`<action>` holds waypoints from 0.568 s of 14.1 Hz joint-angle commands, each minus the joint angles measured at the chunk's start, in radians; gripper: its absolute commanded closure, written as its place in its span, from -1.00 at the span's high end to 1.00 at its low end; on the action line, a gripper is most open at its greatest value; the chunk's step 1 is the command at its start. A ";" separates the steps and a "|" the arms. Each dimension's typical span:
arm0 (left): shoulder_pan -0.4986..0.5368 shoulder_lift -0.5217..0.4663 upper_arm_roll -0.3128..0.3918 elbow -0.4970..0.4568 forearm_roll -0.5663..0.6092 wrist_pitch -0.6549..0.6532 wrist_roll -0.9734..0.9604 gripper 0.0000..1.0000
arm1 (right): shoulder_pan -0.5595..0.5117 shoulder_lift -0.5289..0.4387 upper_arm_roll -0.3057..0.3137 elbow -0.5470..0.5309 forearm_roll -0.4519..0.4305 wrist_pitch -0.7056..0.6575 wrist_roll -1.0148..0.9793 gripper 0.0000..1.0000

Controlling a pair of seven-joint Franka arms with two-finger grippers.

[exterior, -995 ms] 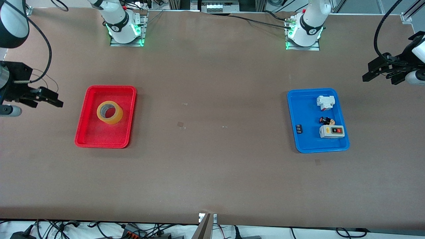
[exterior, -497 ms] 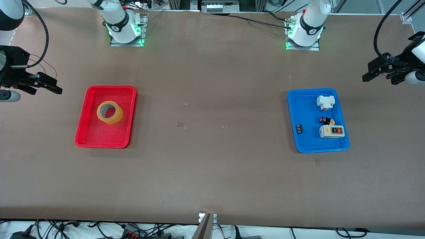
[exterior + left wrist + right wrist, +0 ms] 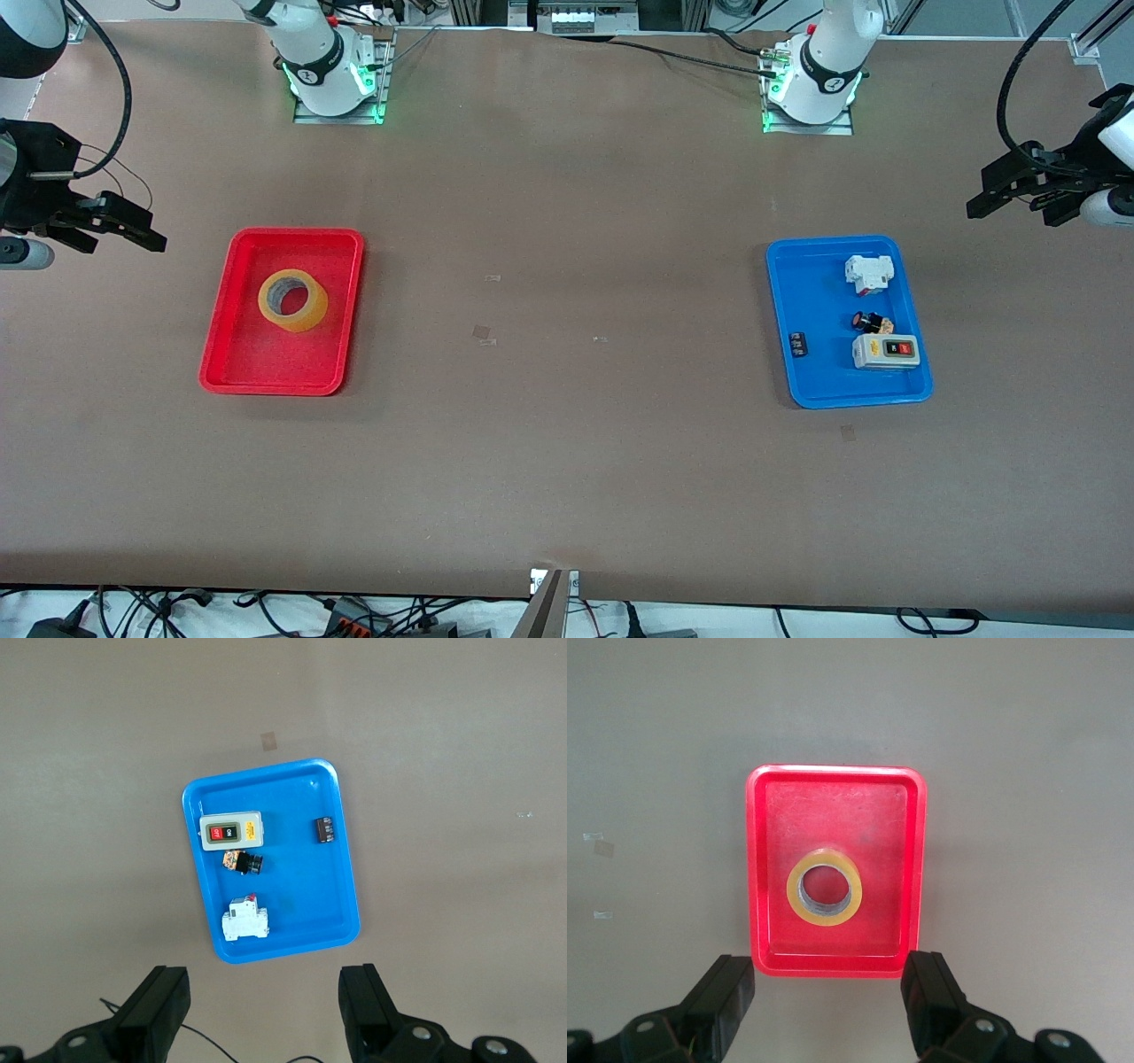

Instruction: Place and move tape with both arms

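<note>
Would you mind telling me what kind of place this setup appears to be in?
Most likely a robotics lab workbench. Two white arms are bolted to a wide brown table, loose cables hang along its edge, and sorted test items sit in trays: a yellowish tape roll in a red plastic tray and switch parts in a blue plastic tray.

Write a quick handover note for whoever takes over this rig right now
Right end effector: open, empty, up over bare table at the right arm's end, beside the red tray.
Left end effector: open, empty, waiting up at the left arm's end, clear of the blue tray.
Tape: lying flat in the red tray, untouched.
Blue tray holds only switch parts.
Done: nothing visible yet.
Left: grasp the tape, then move it using both arms.
</note>
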State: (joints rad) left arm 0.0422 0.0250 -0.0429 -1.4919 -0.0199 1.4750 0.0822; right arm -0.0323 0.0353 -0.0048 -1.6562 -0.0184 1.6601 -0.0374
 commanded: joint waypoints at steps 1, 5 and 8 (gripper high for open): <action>-0.001 0.021 -0.002 0.039 -0.014 -0.016 0.002 1.00 | -0.001 -0.045 0.002 -0.034 0.011 -0.012 -0.013 1.00; -0.002 0.021 -0.003 0.039 -0.012 -0.016 0.002 1.00 | -0.001 -0.043 0.003 -0.033 0.012 -0.011 -0.013 1.00; -0.004 0.023 -0.003 0.039 -0.012 -0.016 0.002 1.00 | -0.001 -0.043 0.003 -0.033 0.012 -0.010 -0.013 1.00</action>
